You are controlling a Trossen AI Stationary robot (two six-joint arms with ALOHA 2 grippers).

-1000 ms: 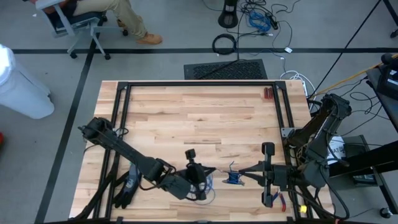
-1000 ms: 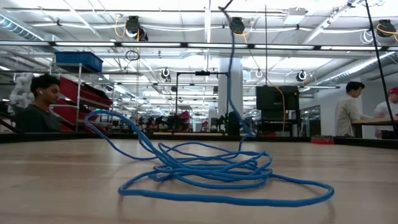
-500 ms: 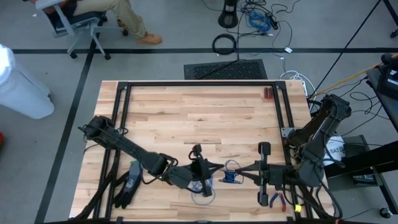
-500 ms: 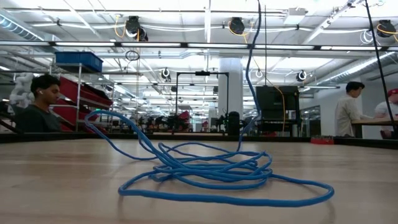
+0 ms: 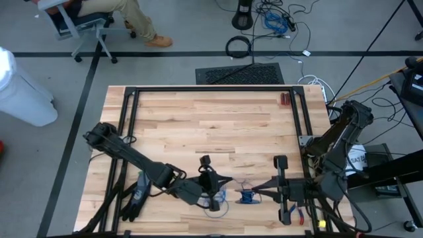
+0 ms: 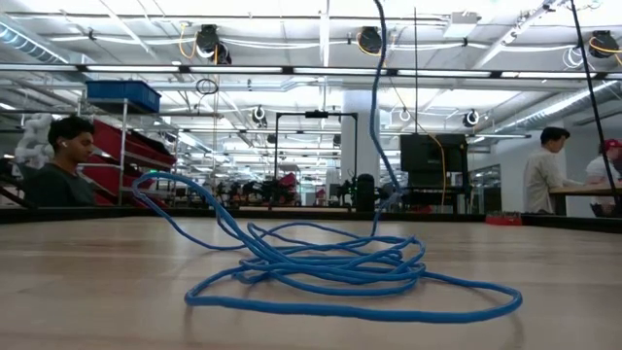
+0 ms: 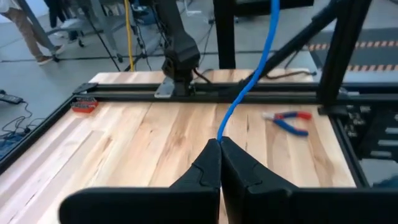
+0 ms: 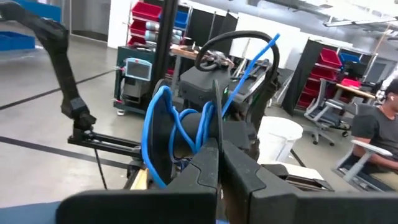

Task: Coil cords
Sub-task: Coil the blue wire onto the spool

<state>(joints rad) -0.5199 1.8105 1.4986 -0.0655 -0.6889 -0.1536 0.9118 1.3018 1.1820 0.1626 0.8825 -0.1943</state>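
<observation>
Your left hand (image 7: 219,142) pinches the blue cord (image 6: 330,267) and your right hand the rim of its spool above the counter (image 5: 198,125).

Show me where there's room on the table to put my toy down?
The far half of the wooden table is bare, apart from a small red thing at its far right corner. The near edge is crowded: thin blue cord, both arms, black glove, red-handled pliers.

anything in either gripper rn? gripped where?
Both shut: left gripper pinches a single strand of the blue cord, right gripper pinches the rim of the cord's spool.
</observation>
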